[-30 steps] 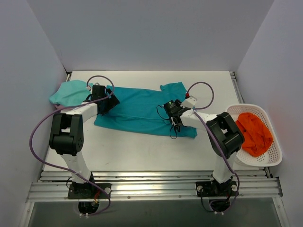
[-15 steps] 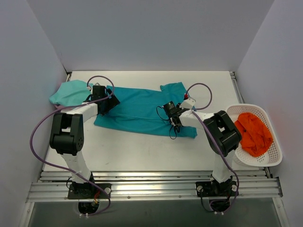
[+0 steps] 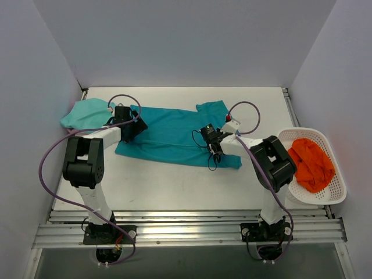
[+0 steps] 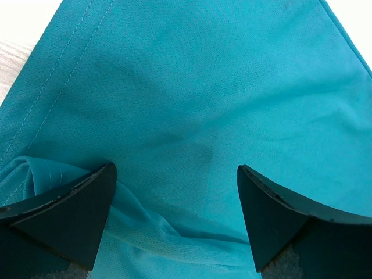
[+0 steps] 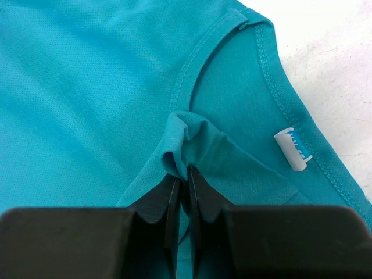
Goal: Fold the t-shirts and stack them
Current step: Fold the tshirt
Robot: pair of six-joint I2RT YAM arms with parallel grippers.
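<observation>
The teal t-shirt [image 3: 168, 136] lies spread flat across the middle of the table [image 3: 174, 186], with the mint t-shirt [image 3: 84, 113] bunched up at the far left edge. The fabric looks thin, light and floppy, so I'd guess it drags and wrinkles rather than holding any shape. Best bet is grabbing seams or hems, where it's doubled up.

The right gripper [image 5: 181, 174] does just that. It's pressed together on a little ridge of cloth right at the collar seam, near the neck label [image 5: 293, 148]. The left gripper [image 4: 175, 170] is spread wide over a rumple at the other end, pinching nothing.

The basket [image 3: 334, 195] on the right holds an orange cloth [image 3: 311, 163].

Compared with a second ago, the right gripper has dropped a bit and closed and the left has barely moved.
</observation>
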